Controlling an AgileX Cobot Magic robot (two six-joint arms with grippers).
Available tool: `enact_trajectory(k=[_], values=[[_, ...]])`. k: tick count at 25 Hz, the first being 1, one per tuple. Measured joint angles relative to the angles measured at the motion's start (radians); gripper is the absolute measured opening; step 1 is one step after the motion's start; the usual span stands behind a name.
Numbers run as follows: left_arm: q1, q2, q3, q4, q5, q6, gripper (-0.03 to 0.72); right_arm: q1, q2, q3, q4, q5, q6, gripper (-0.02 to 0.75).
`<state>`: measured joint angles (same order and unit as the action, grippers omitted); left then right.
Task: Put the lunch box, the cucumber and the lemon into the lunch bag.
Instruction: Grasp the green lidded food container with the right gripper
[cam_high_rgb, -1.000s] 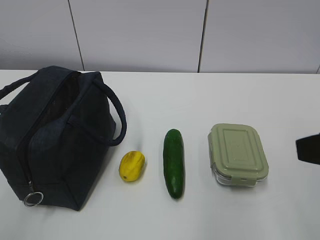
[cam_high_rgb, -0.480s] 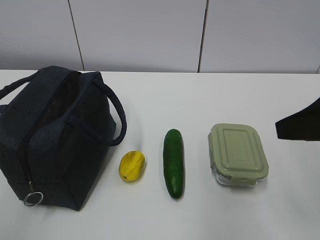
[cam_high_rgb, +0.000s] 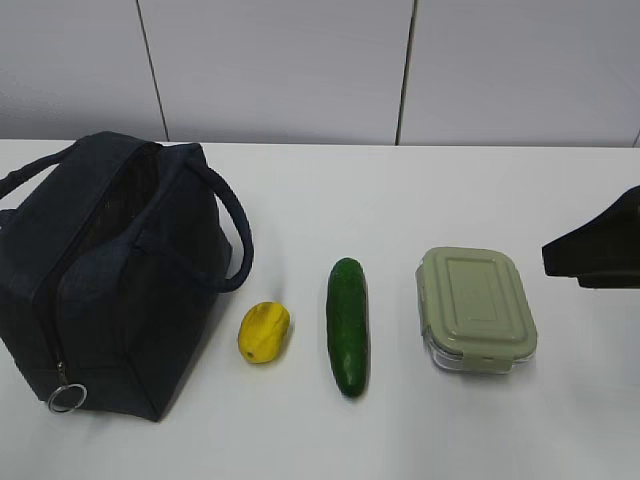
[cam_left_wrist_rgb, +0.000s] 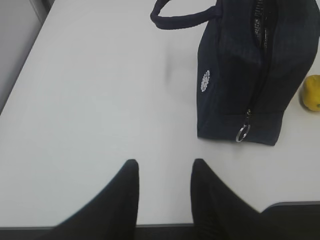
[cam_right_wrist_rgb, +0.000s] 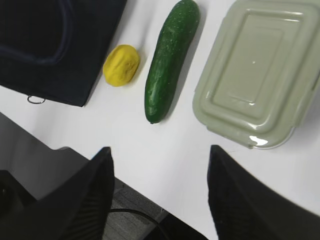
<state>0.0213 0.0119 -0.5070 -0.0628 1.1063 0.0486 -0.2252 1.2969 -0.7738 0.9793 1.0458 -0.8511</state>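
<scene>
- The right claw (cam_right_wrist_rgb: 160, 187) hangs above the near edge of the white counter (cam_high_rgb: 450, 190), its jaws set wide apart with nothing between them.
- Just ahead of its right finger lies the lunch box (cam_right_wrist_rgb: 257, 75), sage-green lid up, flat on the counter.
- Ahead of the gap between the jaws lies the cucumber (cam_right_wrist_rgb: 171, 57), its length running away from the claw and beside the lunch box without touching it.
- Ahead and to the left, the lemon (cam_right_wrist_rgb: 120, 65) lies between the cucumber and the lunch bag (cam_right_wrist_rgb: 55, 47), close to the bag's corner.
- The left claw (cam_left_wrist_rgb: 164, 192) hovers over bare counter, jaws partly apart and empty.
- The lunch bag stands ahead and to its right, the zipper's metal ring pull (cam_left_wrist_rgb: 242, 134) hanging at the near end.
</scene>
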Motion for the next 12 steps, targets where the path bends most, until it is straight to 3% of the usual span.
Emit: enact_trajectory(k=[8, 12], values=[[0.000, 0.000, 0.000, 0.000, 0.000, 0.000, 0.238, -0.186, 0.137, -0.006, 0.125, 0.070, -0.116, 0.442], [0.000, 0.000, 0.000, 0.000, 0.000, 0.000, 0.239, -0.227, 0.245, -0.048, 0.145, 0.117, -0.165, 0.442]])
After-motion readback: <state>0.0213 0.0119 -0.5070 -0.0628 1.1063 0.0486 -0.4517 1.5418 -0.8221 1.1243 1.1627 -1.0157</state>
